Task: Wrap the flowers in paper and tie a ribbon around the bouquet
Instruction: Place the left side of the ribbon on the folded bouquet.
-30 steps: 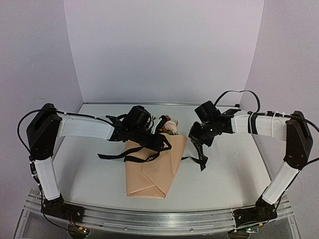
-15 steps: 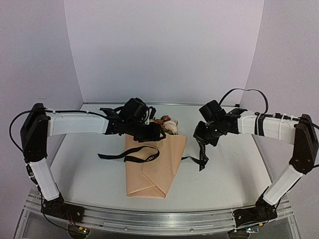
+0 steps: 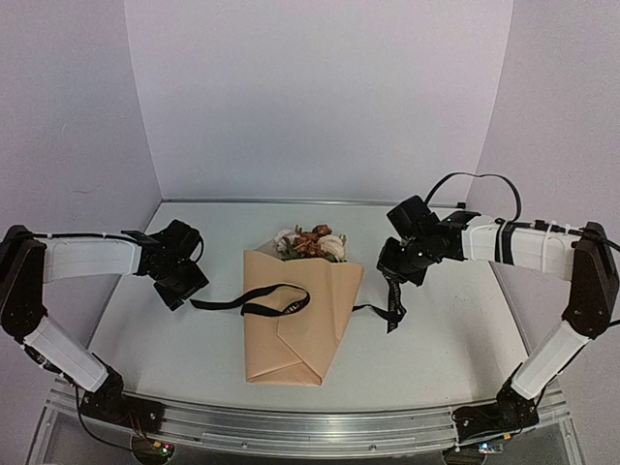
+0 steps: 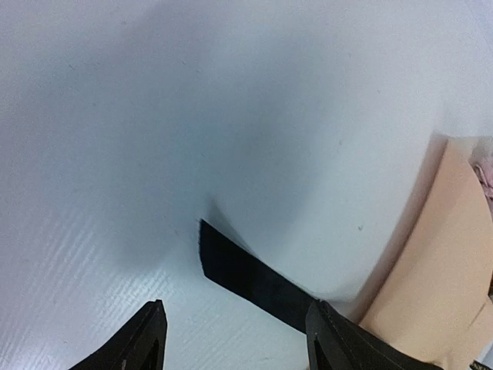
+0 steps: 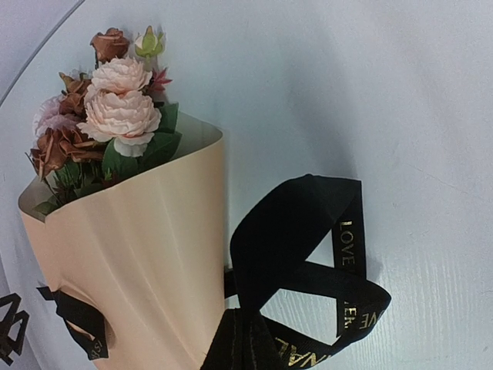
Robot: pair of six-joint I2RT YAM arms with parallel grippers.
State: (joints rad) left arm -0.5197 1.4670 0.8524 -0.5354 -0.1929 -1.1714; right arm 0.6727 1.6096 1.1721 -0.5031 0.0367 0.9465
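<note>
Flowers (image 3: 310, 242) sit wrapped in paper (image 3: 300, 334), middle of the frame. The ribbon (image 3: 276, 302) lies loose across, not tied yet. My right gripper (image 3: 395, 274) pinches one end; my left gripper (image 3: 187, 289) is apart, empty.

One bouquet (image 3: 295, 329), one sheet of paper (image 5: 131, 254), one black ribbon (image 5: 266, 239). Among the flowers (image 5: 77, 142): two full pale pink blooms (image 5: 119, 112), one brown bud (image 5: 109, 42), one greenish-cream bud (image 5: 149, 42) (rest of the bunch too crowded to count). Two arms, each with one gripper: left gripper (image 3: 186, 289), right gripper (image 3: 392, 273). One table (image 3: 436, 349).
</note>
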